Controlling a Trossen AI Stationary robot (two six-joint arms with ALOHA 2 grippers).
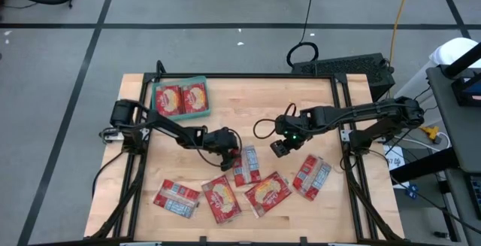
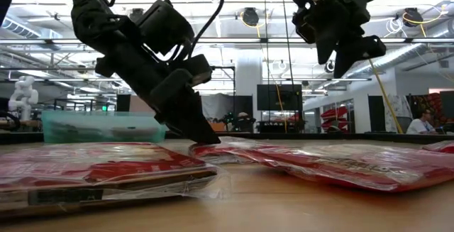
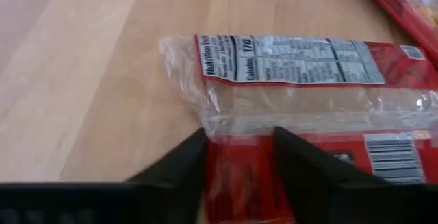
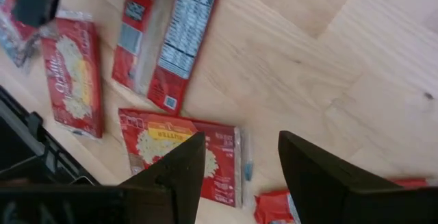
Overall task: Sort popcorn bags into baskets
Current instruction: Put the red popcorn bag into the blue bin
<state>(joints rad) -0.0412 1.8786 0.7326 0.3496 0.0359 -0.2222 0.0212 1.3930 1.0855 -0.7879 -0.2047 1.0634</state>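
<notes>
The high view looks straight down from well above, taking in the whole counter [image 1: 293, 103] and the floor around it, while the low view sits at counter height and faces level across it into the room. The left wrist view looks from very near onto a label-side popcorn bag [image 3: 308, 66]. The right wrist view looks down from higher up, and toward its 11 o'clock it shares that same bag [image 4: 171, 39] with the left one.

Grey floor [image 1: 225, 5], wooden table [image 1: 301, 95], ceiling lights [image 2: 248, 15]
</notes>
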